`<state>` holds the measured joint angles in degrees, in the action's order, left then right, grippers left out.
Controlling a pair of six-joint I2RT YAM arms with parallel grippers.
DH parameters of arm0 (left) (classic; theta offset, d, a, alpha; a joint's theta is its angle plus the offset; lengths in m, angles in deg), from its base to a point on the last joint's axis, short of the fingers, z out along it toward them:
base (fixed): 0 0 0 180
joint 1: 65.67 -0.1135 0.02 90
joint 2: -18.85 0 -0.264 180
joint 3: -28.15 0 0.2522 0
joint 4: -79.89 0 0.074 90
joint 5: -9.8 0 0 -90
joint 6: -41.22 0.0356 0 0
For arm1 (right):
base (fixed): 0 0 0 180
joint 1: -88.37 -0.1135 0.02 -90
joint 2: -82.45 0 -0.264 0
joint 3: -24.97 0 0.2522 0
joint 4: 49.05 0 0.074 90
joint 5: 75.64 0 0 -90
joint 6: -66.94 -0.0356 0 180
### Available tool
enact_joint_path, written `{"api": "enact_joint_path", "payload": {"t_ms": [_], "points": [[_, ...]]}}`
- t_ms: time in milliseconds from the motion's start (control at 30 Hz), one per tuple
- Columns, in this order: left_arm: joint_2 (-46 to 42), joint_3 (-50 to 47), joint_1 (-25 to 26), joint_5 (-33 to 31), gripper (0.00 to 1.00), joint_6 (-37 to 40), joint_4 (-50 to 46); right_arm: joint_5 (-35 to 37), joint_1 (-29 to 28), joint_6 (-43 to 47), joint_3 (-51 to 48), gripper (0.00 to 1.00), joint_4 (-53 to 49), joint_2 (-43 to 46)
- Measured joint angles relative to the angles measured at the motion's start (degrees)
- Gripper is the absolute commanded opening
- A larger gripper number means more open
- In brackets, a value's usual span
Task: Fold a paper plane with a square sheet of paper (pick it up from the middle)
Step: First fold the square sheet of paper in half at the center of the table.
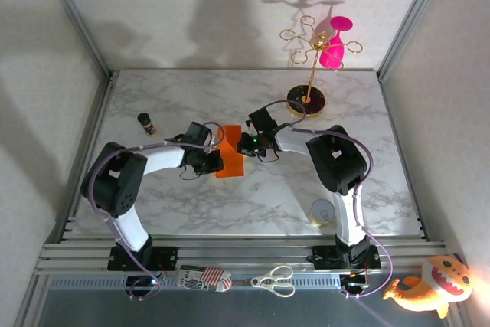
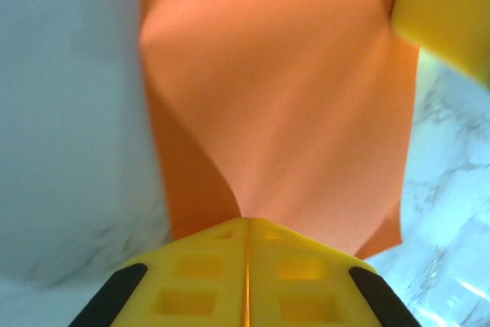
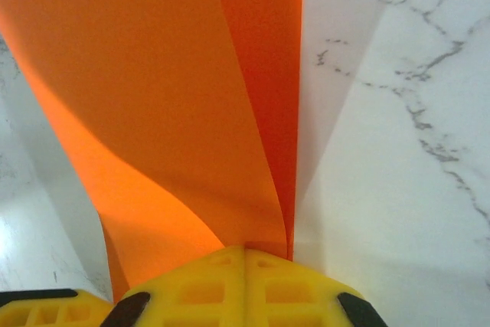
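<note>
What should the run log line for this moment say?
step: folding | left gripper: shut on square sheet of paper | right gripper: shut on same sheet | paper: bowed between them | surface: marble table

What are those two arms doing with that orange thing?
Both arms are working on a sheet of orange paper in the middle of the table. The left gripper is shut on one edge and the right gripper is shut on the far side. The paper lies between them, curved over rather than flat. It does not look like a plane yet.
</note>
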<state>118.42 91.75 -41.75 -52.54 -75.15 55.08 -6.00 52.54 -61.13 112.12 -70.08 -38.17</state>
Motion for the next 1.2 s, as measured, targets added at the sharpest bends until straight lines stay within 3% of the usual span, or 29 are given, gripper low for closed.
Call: {"api": "enact_joint_path", "payload": {"t_ms": [267, 433, 533, 700, 1000, 1200], "points": [[-4.9, -2.8, 0.1, -1.7, 0.08, 1.9, -7.3, 0.1, 0.0, 0.0, 0.1, 0.0, 0.0, -0.1], [-6.2, 0.2, 0.3, -5.0, 0.08, 3.1, -17.5, 0.2, -0.1, 0.0, 0.1, 0.0, 0.0, -0.1], [-7.3, 4.1, 0.1, -6.2, 0.09, 3.1, -19.0, 0.3, -0.1, 0.0, 0.1, 0.0, 0.0, -0.1], [-7.4, 9.4, -0.3, -6.2, 0.07, 0.8, -12.2, 0.3, -0.1, 0.0, 0.1, 0.0, 0.0, -0.1], [7.3, 13.6, -2.3, -2.8, 0.07, -4.5, 2.5, 0.0, -0.1, 1.5, 0.6, 0.0, -0.5, -0.3], [10.1, 12.8, -4.2, 0.3, 0.08, -5.4, 7.0, -0.1, -0.1, 2.8, 1.3, 0.0, -1.6, -0.5]]}}
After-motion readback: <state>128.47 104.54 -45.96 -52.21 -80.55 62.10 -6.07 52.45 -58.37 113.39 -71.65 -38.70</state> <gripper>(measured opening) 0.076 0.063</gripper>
